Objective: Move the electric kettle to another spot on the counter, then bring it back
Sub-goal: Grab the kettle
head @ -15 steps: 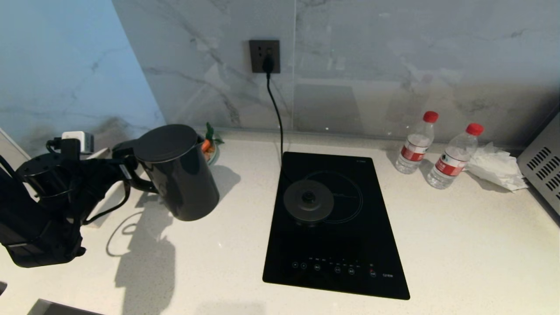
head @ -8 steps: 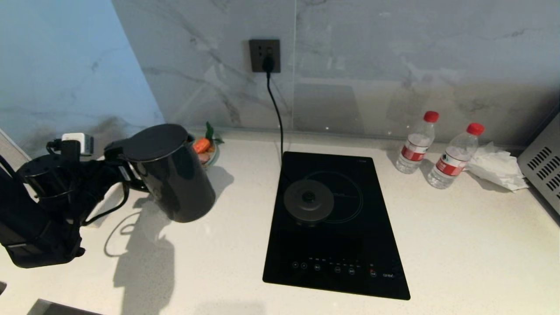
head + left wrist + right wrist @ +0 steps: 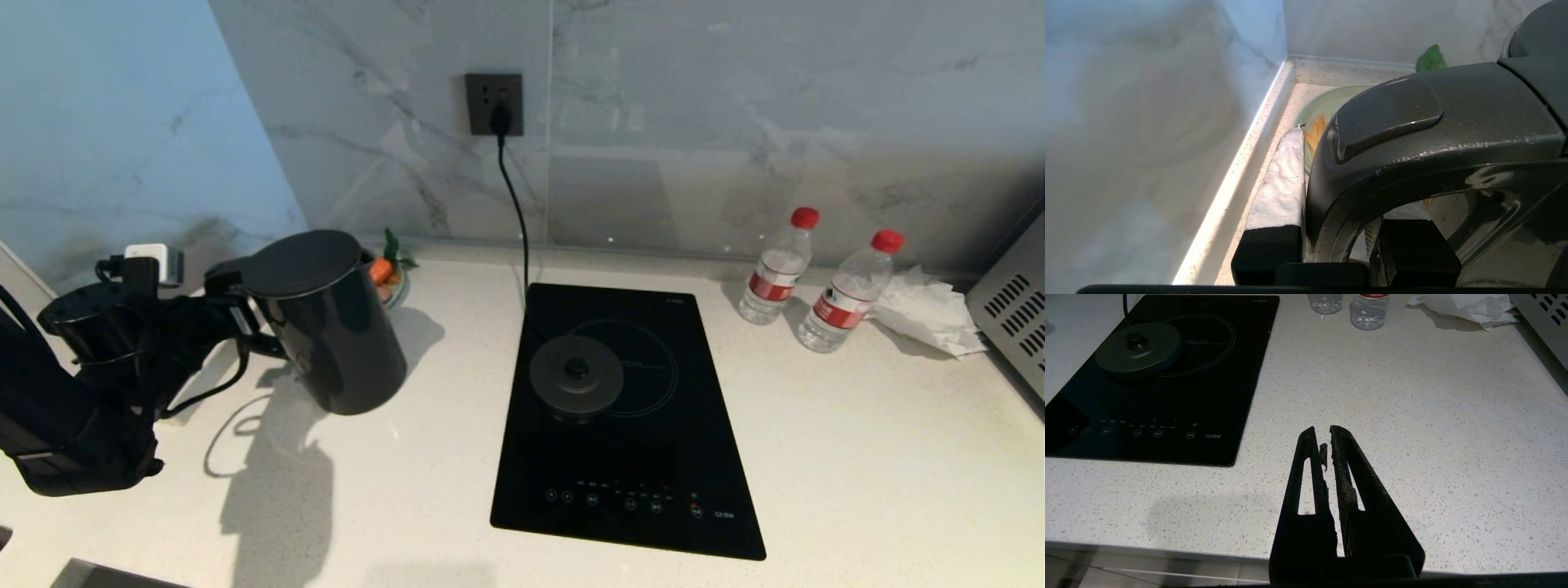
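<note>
Left gripper (image 3: 237, 314) is clamped on the loop handle of the electric kettle (image 3: 331, 322), which sits upright at the counter's (image 3: 857, 457) far left, well apart from its power base (image 3: 575, 376); you've already relocated it, so next lift it, then return it.

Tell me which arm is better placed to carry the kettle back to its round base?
The left. Its hand is already shut on the handle of the electric kettle. The right hand is shut and empty, over bare counter.

Black arm (image 3: 73, 416); looped black cable (image 3: 208, 384)
</note>
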### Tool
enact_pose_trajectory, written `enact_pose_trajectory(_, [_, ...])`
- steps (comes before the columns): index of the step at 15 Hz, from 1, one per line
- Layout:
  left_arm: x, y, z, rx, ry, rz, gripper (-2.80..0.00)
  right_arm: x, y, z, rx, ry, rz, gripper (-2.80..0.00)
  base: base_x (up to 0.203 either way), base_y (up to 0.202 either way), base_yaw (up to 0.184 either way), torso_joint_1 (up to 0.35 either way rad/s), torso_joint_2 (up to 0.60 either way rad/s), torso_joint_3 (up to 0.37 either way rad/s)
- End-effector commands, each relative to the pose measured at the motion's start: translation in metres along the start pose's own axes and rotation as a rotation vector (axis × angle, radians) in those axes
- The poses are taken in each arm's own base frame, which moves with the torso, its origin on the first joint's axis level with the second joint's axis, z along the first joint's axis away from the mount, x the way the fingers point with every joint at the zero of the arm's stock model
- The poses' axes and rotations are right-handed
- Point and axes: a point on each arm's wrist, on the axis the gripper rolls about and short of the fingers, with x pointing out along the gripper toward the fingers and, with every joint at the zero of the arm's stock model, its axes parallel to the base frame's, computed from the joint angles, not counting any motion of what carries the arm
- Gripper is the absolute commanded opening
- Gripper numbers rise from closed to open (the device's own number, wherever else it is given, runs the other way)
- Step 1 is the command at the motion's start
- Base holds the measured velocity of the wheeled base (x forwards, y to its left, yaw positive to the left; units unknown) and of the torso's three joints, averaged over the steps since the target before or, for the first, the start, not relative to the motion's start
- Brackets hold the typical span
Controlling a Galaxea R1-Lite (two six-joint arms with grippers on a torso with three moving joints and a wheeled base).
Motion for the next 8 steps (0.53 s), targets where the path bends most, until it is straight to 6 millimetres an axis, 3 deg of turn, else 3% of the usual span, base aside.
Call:
enact_pose_trajectory(1, [-0.0036, -0.0030, 0.0142, -0.025, -0.022, -0.007, -2.80, 0.0000, 0.0000, 0.0001, 0.000, -0.001, 0.000, -2.80, 0.000, 0.000, 0.000, 0.000, 0.00, 0.000])
enact_pose_trajectory(8, [-0.0060, -0.0039, 0.0208, -0.041, -0.017, -0.006, -2.80, 0.0001, 0.0000, -0.0002, 0.000, 0.000, 0.000, -2.80, 0.000, 0.000, 0.000, 0.000, 0.00, 0.000])
